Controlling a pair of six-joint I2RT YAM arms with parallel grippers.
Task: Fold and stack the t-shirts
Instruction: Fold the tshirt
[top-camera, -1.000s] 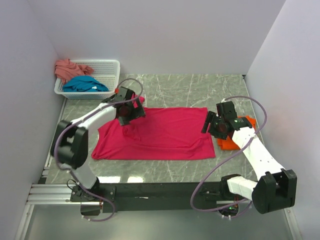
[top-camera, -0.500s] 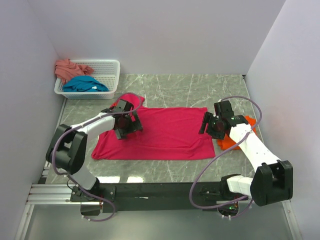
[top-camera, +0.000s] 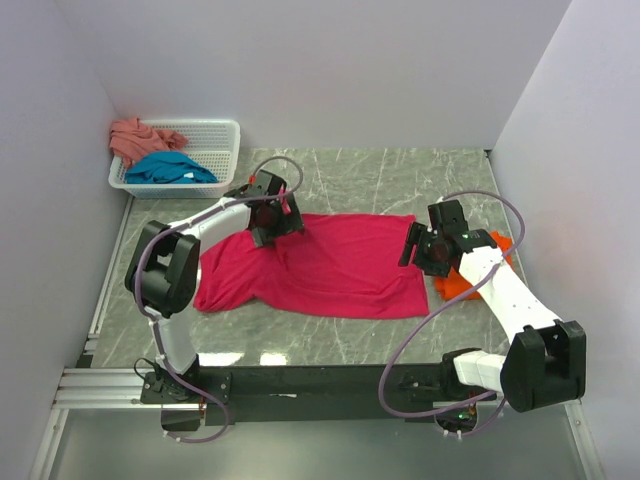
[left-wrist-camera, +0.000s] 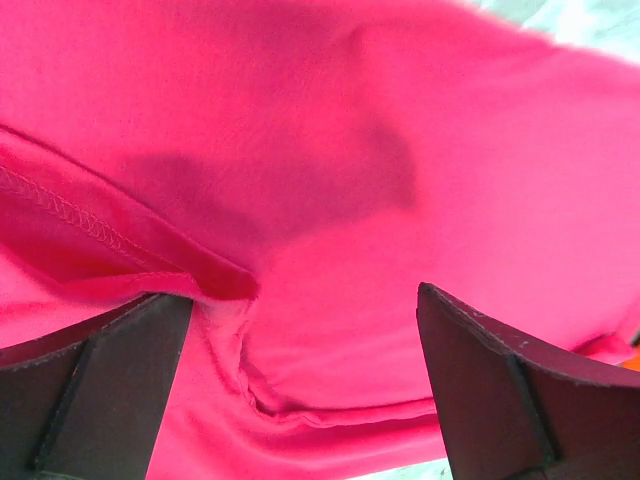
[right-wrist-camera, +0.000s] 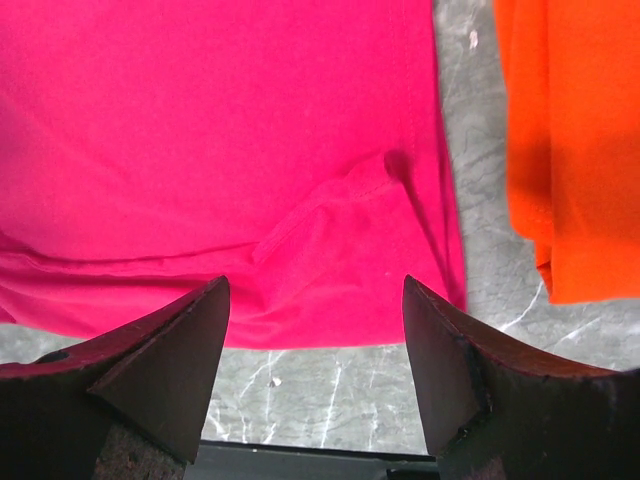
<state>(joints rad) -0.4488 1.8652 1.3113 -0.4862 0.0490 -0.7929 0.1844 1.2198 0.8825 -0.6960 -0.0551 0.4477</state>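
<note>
We see the soft magenta-red cloth t-shirt (top-camera: 340, 265) lying left-to-right on the desk (top-camera: 400, 170). Our left gripper (top-camera: 272, 222) gapes wide over its far-left corner and our right gripper (top-camera: 418, 247) gapes wide over its right edge.

We look down on the magenta-red t-shirt (left-wrist-camera: 330, 120), whose cloth fills nearly the whole view. The left claw (left-wrist-camera: 305, 300) hangs over it with its two dark fingers (left-wrist-camera: 95, 385) set wide apart, one in the lower left corner and one in the lower right, and cloth spans the gap between them. We cannot tell whether the fingertips touch the cloth. A stitched hem (left-wrist-camera: 70, 205) runs slantwise from the left edge towards the left fingertip, where the cloth bunches into a raised fold (left-wrist-camera: 225, 285). A soft dark shadow (left-wrist-camera: 300, 185) lies across the middle of the shirt. Pale marbled table (left-wrist-camera: 590, 25) shows in the upper right corner.
</note>
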